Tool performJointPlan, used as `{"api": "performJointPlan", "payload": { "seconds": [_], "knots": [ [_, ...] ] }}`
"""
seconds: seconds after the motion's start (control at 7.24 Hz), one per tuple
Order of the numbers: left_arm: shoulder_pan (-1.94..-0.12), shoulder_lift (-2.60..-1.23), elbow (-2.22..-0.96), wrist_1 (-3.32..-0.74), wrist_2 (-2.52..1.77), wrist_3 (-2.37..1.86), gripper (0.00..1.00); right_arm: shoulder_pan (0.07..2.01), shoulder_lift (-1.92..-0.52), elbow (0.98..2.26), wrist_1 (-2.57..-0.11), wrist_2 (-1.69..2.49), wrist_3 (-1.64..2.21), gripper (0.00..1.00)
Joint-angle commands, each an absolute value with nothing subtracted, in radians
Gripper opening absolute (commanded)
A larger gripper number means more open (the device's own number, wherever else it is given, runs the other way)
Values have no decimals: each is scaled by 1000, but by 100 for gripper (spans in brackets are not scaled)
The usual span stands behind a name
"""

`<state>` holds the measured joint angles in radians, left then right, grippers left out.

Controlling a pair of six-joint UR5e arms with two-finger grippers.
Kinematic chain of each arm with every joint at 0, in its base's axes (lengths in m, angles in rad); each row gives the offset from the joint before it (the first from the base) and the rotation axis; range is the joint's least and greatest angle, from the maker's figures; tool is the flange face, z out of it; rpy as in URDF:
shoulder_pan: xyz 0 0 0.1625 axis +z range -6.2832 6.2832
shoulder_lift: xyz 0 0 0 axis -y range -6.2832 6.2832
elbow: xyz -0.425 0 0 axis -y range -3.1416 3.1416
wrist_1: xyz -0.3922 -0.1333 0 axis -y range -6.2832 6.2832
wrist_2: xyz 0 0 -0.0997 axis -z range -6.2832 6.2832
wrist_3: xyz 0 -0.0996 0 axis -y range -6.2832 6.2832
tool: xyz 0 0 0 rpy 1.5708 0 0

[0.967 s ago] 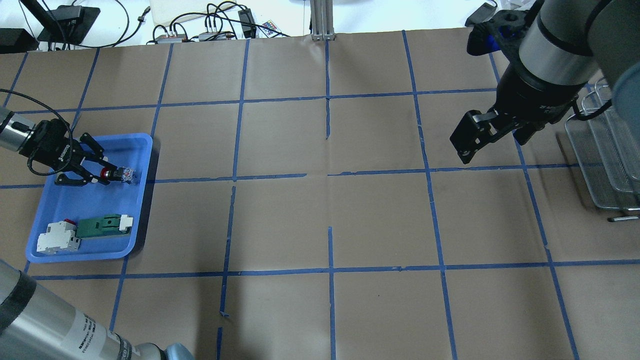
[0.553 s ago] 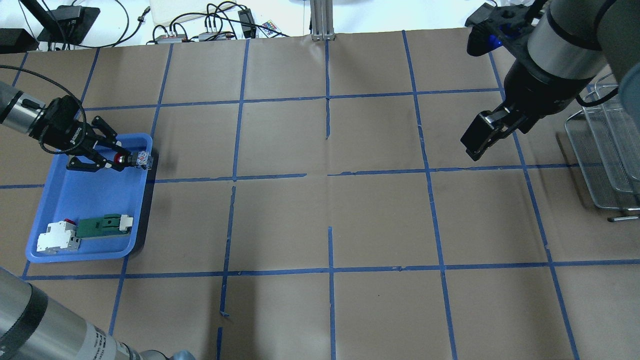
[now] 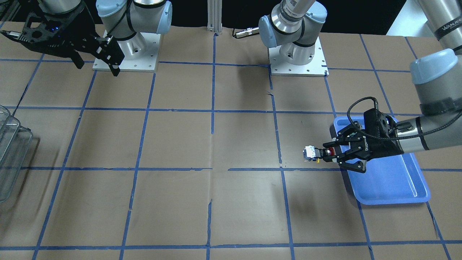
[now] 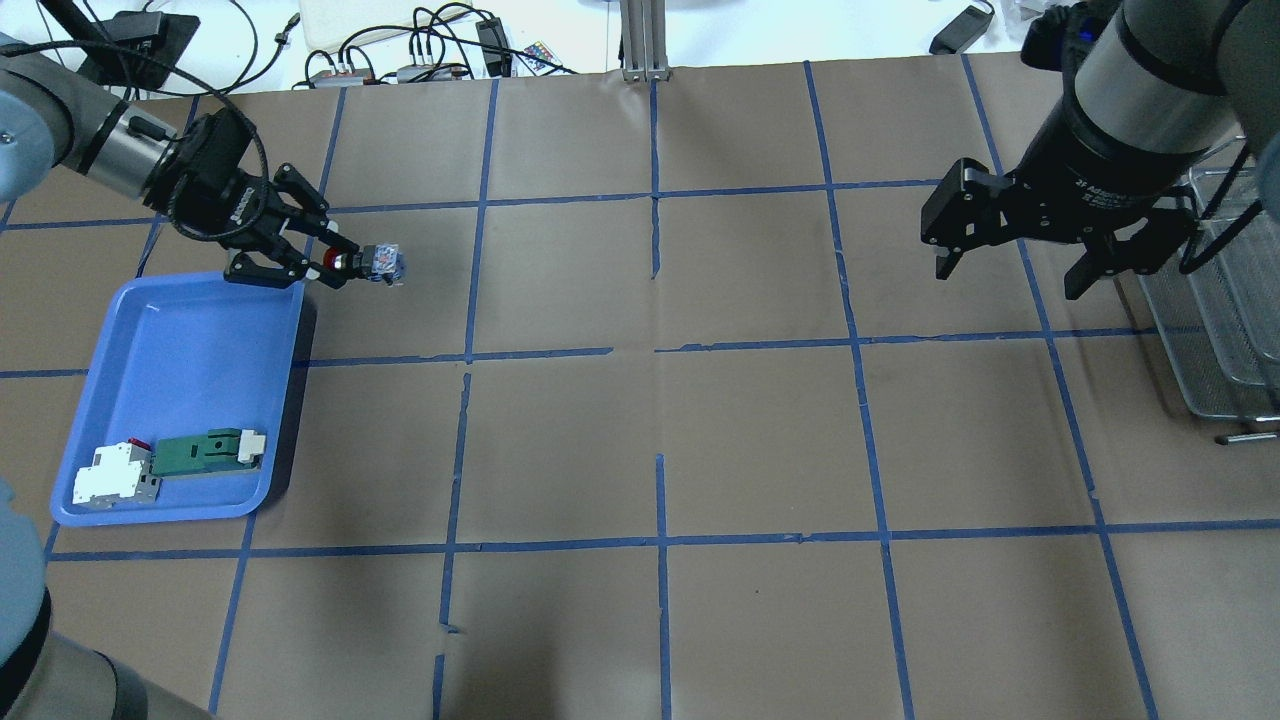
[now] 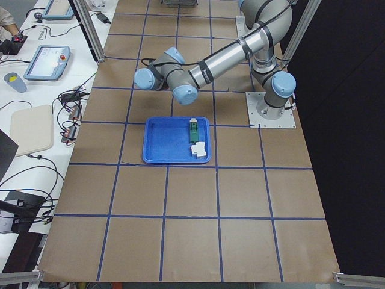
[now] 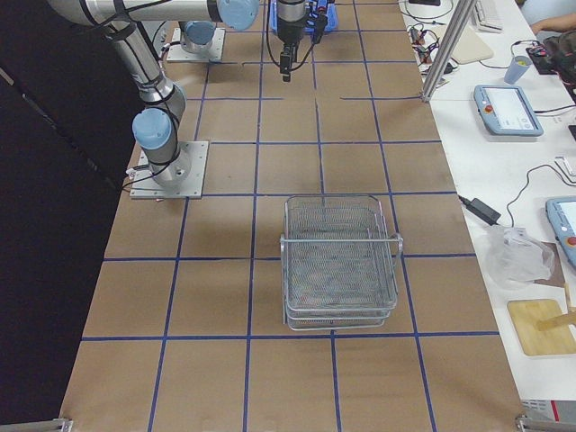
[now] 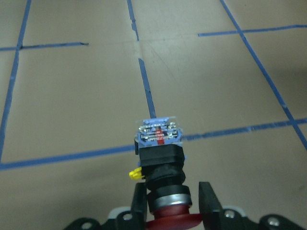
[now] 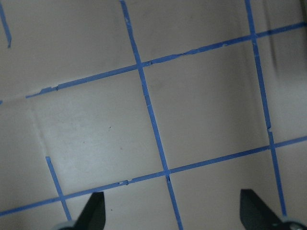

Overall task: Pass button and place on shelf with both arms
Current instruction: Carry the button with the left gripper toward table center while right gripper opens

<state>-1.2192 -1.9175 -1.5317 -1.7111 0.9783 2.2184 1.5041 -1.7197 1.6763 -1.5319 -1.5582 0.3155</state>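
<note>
The button (image 4: pixel 368 262), with red cap and blue-clear end, is held off the table in my left gripper (image 4: pixel 335 262), which is shut on its cap end. It hangs just past the far right corner of the blue tray (image 4: pixel 180 400). In the left wrist view the button (image 7: pixel 160 158) points away between the fingers (image 7: pixel 207 194). In the front view the button (image 3: pixel 314 153) juts from the left gripper (image 3: pixel 330 153). My right gripper (image 4: pixel 1010 280) is open and empty, high up beside the wire-mesh shelf (image 4: pixel 1215 330). It shows bare paper between its fingertips (image 8: pixel 93 211).
The blue tray holds a green-and-white flat part (image 4: pixel 210 448) and a white-and-red blocky part (image 4: pixel 112 475) at its near end. The shelf (image 6: pixel 340 261) stands at the table's right end. Brown paper with blue tape lines (image 4: pixel 660 350) covers the table between the arms.
My left gripper has lifted the button out of the tray and carried it away from me and to the right, past the tray's corner. My right wrist has turned, so both fingers now show spread.
</note>
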Motion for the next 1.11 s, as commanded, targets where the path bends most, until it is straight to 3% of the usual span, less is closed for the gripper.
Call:
{"api": "performJointPlan", "payload": {
  "seconds": [0.0,0.55,0.97],
  "knots": [
    [-1407,-1853,-1517,-1697,904,2005,0,1502,-1720,1675,-1540,-1557,659,100],
    [-1652,-1778,-1532,-1479,828,1592,0,1499,-1720,1660,-1537,-1554,1134,100],
    [-1790,-1744,-1568,-1309,827,1380,0,1499,-1712,1605,-1537,-1533,1257,100]
  ]
}}
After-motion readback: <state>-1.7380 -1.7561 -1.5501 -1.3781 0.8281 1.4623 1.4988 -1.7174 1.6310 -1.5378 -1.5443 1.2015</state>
